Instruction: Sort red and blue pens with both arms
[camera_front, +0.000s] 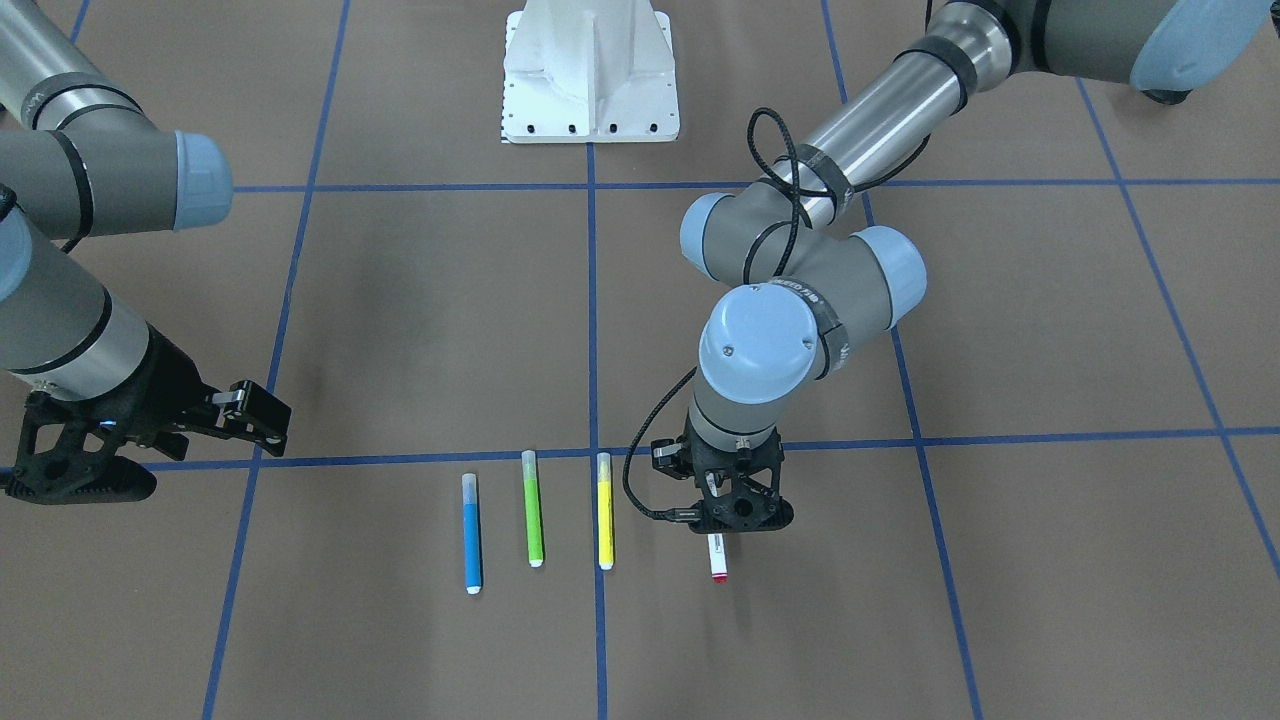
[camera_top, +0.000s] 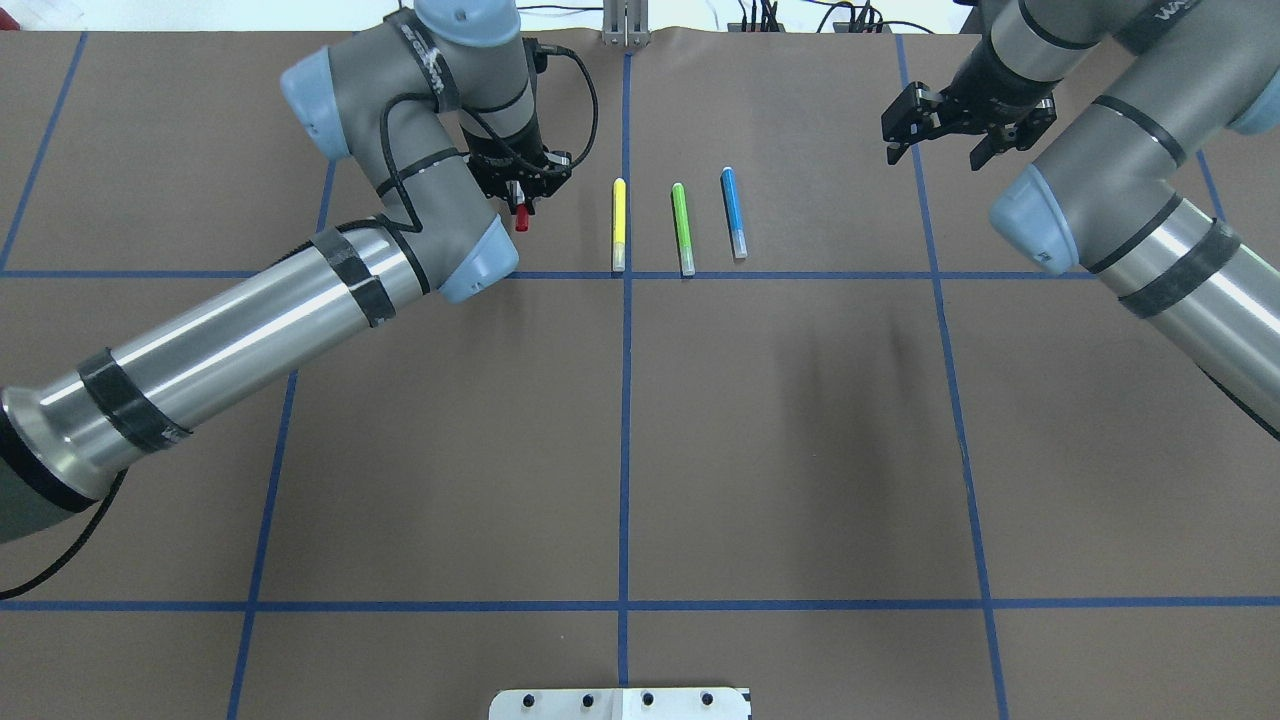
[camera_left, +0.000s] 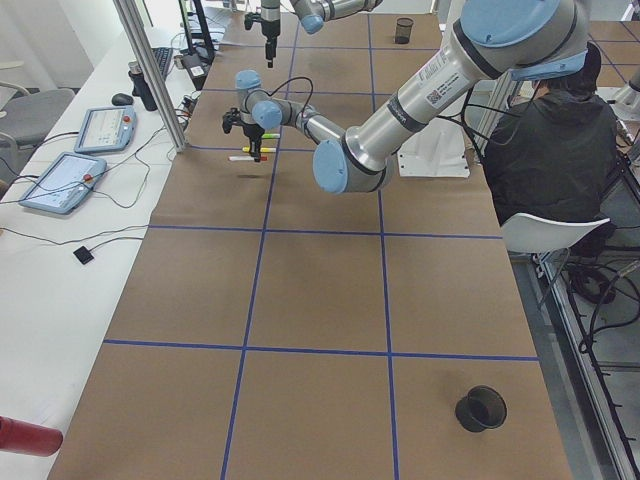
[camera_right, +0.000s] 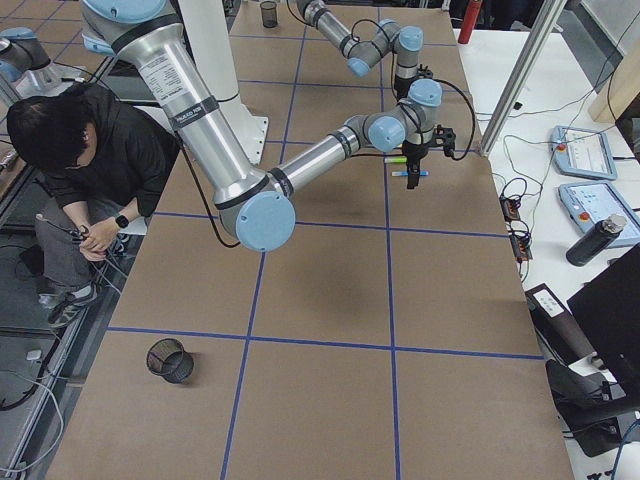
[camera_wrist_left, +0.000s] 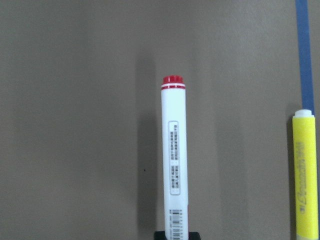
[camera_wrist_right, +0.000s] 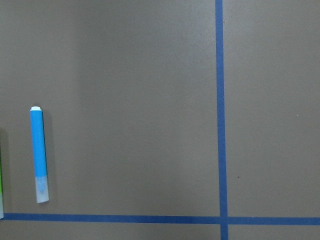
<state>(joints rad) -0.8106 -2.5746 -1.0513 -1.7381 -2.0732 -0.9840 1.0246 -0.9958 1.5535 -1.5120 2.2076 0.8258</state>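
My left gripper is shut on the red pen, a white barrel with a red end. It holds the pen flat, a little above the brown table, left of the row of markers. In the front-facing view the pen's red tip pokes out below the left gripper. The blue pen lies on the table at the right end of the row and also shows in the right wrist view. My right gripper hangs open and holds nothing, well to the right of the blue pen.
A yellow marker and a lime-green marker lie between the two pens. Black mesh cups stand near the table's two ends. A person sits beside the table. Blue tape lines grid the surface.
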